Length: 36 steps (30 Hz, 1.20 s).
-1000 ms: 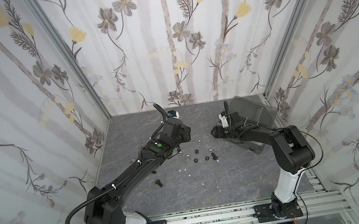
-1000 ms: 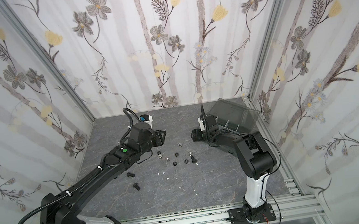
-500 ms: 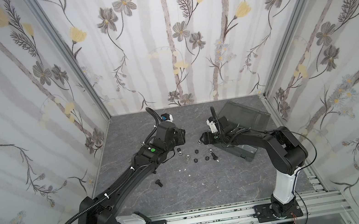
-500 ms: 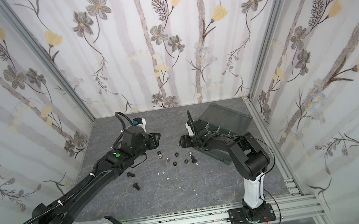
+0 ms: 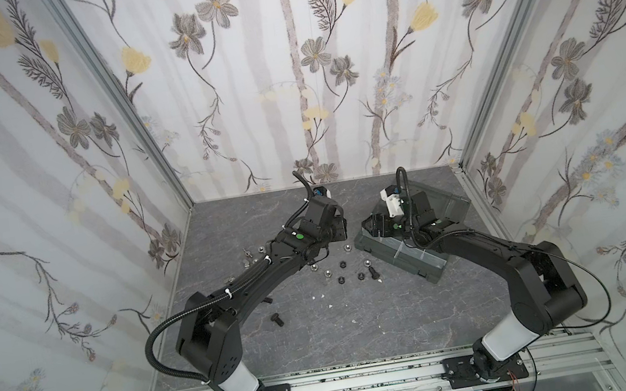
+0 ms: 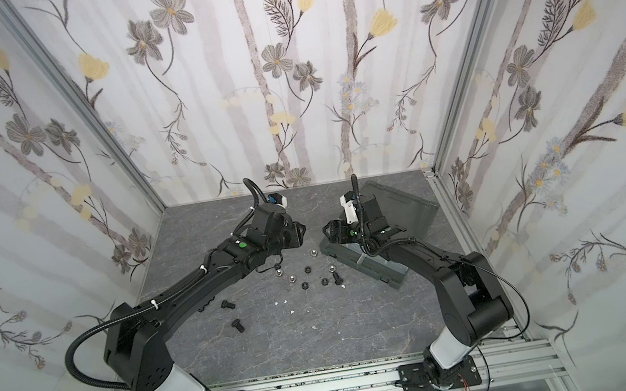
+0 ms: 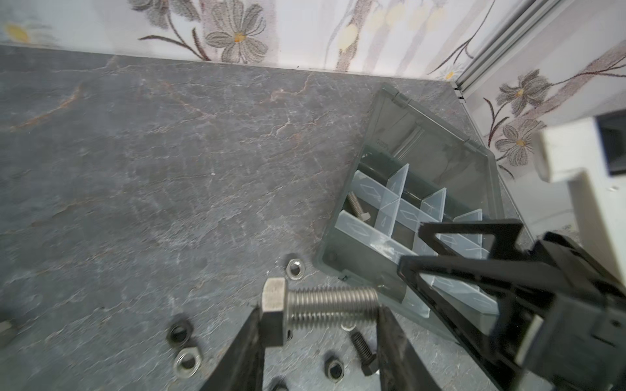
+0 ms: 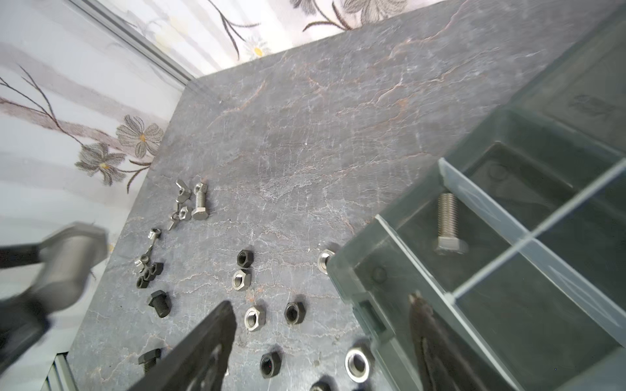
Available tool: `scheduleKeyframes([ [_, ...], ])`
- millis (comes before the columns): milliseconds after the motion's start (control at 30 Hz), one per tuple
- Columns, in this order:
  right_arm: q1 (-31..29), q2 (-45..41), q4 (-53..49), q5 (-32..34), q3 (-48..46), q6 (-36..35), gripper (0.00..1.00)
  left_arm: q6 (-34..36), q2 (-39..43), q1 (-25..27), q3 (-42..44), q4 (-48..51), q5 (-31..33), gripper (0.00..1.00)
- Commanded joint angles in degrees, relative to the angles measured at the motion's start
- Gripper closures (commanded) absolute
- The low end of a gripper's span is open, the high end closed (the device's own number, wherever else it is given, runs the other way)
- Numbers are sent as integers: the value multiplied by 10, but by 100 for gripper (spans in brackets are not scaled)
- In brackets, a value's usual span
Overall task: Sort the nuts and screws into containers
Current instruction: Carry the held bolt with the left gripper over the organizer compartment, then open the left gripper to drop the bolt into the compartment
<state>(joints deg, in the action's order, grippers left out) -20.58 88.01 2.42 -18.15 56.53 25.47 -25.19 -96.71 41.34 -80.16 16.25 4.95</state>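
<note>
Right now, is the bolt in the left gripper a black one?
No, the left gripper is clamped lengthwise on a silver bolt, its shiny threaded shaft and hex head plain in the left wrist view.

Both arms reach toward the far middle; left gripper (image 7: 318, 313) pinches a silver screw (image 7: 333, 300), right gripper (image 8: 320, 303) stands wide apart.

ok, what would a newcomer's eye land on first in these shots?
The silver screw clamped end to end in the left pincer fills the left wrist view. Next comes the open grey organizer box on the right of the table, with a second silver screw lying in the middle compartment at the box's left end. Then the loose nuts, scattered between the arms.
</note>
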Motion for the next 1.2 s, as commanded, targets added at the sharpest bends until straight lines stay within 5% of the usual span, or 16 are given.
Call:
scheduleKeyframes([
  [0, 25, -57, 33, -21, -49, 14, 19, 16, -55, 10, -57, 1, -13, 62],
  [300, 82, -225, 76, -16, -207, 52, 18, 34, -214, 38, -220, 51, -32, 62],
  [567, 108, -306, 50, -14, -231, 42, 18, 34, -328, 55, -342, 92, -50, 63],
  [933, 115, -330, 44, -22, -241, 27, 17, 33, -445, 53, -495, 169, -30, 62],
  [1167, 115, -329, 47, -25, -241, 27, 17, 32, -460, 50, -504, 177, -22, 58],
])
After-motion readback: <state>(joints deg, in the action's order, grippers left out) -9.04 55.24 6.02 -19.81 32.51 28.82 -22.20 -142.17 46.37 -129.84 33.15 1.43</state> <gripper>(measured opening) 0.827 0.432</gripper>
